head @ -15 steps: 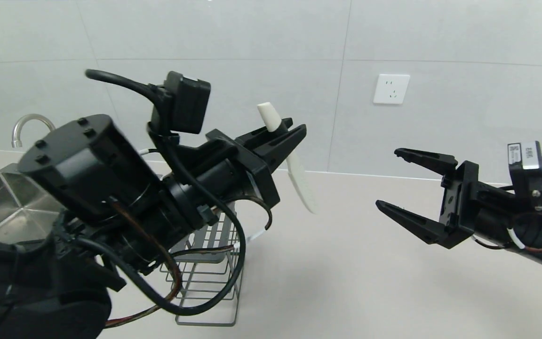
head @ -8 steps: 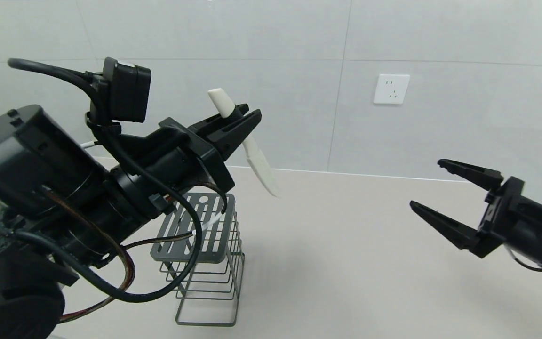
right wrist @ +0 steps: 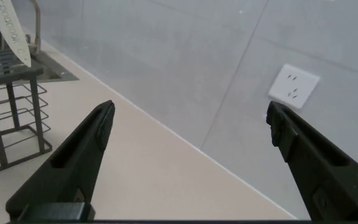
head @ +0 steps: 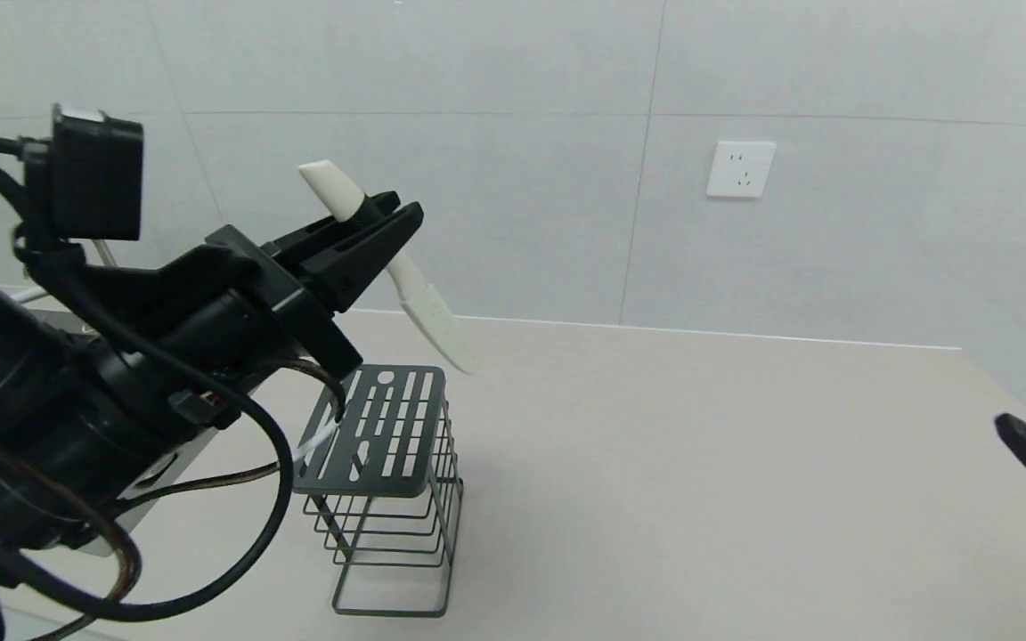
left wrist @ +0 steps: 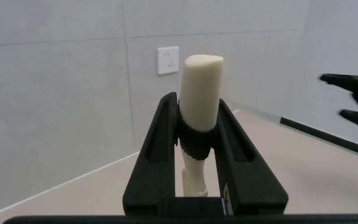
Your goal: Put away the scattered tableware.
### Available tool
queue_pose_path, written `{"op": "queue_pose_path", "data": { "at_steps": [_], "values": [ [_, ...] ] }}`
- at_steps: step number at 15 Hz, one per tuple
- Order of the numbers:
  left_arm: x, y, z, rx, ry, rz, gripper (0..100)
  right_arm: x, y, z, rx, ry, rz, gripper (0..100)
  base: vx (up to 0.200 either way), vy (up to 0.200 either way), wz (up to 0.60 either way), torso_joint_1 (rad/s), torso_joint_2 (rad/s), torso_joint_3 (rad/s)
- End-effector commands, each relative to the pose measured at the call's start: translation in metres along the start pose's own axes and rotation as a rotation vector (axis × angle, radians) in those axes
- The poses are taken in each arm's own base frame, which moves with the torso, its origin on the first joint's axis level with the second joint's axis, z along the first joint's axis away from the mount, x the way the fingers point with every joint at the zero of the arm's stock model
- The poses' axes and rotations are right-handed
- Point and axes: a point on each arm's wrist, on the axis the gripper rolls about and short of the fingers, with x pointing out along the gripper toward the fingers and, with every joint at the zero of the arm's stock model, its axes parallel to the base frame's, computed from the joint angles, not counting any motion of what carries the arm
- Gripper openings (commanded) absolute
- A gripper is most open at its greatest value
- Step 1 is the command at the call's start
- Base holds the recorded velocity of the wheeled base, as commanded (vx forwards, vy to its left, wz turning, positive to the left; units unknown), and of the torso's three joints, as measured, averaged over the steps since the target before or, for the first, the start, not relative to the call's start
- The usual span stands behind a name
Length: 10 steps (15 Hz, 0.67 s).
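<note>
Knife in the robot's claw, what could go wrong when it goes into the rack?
1. The knife hangs slanted in the left gripper, held only by its handle; it might swing or slip out and drop onto the counter.
2. The slots atop the rack look narrow, so the tilted blade could miss, hit the metal and skid off.

My left gripper (head: 406,210) holds the white ceramic knife (head: 431,319), seemingly above the grey wire rack (head: 384,427) on the beige counter (head: 700,463).

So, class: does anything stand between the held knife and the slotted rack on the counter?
Nothing visible does: the knife, blade down in the left gripper, has only open air between its tip and the slotted rack.
</note>
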Motion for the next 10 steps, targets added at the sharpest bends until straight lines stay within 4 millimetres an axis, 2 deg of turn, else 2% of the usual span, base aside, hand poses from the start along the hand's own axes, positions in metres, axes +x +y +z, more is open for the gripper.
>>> {"op": "queue_pose_path", "data": {
  "at_steps": [1,3,5,8,10],
  "values": [
    [-0.013,0.001,0.015,0.012,-0.045,0.011,0,-0.057,0.037,0.026,-0.093,-0.119,-0.021,100,0.0,0.0,0.0,0.0,0.0,0.0],
    [-0.018,0.0,0.016,0.017,-0.043,0.013,0,-0.084,0.057,0.018,-0.075,-0.094,-0.02,100,0.0,0.0,0.0,0.0,0.0,0.0],
    [-0.022,-0.001,0.015,0.053,-0.034,0.006,0,-0.102,0.072,0.008,-0.054,-0.077,0.002,100,0.0,0.0,0.0,0.0,0.0,0.0],
    [-0.031,-0.003,0.018,0.06,-0.042,-0.013,0,-0.116,0.082,-0.006,-0.02,-0.048,-0.03,100,0.0,0.0,0.0,0.0,0.0,0.0],
    [-0.032,0.001,0.018,0.067,-0.04,0.007,0,-0.118,0.083,-0.021,0.102,0.091,-0.173,100,0.0,0.0,0.0,0.0,0.0,0.0]
  ]
}}
